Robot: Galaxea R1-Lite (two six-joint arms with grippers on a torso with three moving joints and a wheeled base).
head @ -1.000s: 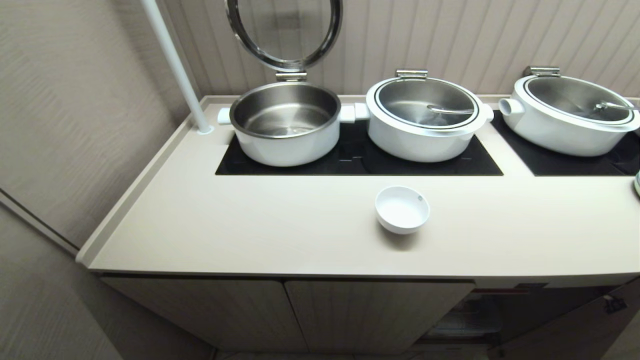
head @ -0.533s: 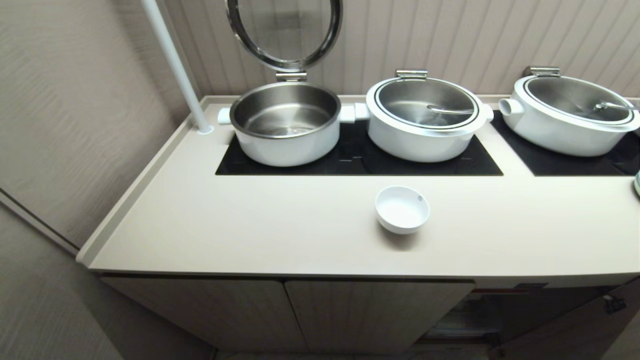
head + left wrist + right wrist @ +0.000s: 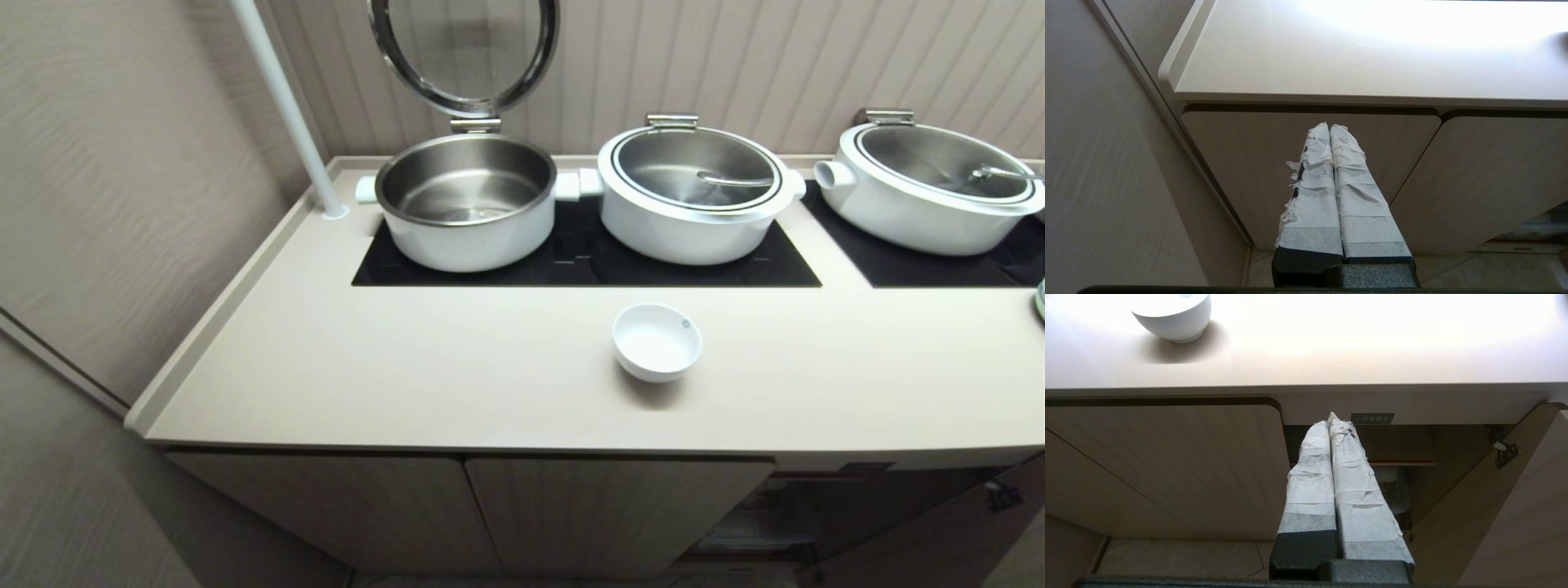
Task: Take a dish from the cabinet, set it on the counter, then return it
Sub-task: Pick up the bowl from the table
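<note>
The dish [image 3: 657, 341], a small white bowl, stands upright on the beige counter [image 3: 408, 376] just in front of the black cooktop; it also shows in the right wrist view, dish [image 3: 1172, 316]. Below the counter is the cabinet [image 3: 604, 514], its ribbed doors at left shut and its right door [image 3: 1506, 506] swung open on a dark shelf with a red edge [image 3: 1404, 461]. My right gripper [image 3: 1329, 421] is shut and empty, low before that opening. My left gripper [image 3: 1329, 127] is shut and empty, low before a shut cabinet door [image 3: 1274, 155]. Neither arm shows in the head view.
Three big white pots sit on the cooktop [image 3: 588, 261]: one open [image 3: 467, 200] with its lid raised, two lidded [image 3: 694, 192] [image 3: 931, 184]. A white pole [image 3: 286, 106] rises at the counter's back left corner. A wall [image 3: 122, 204] closes the left side. A clear container [image 3: 1396, 490] sits inside the cabinet.
</note>
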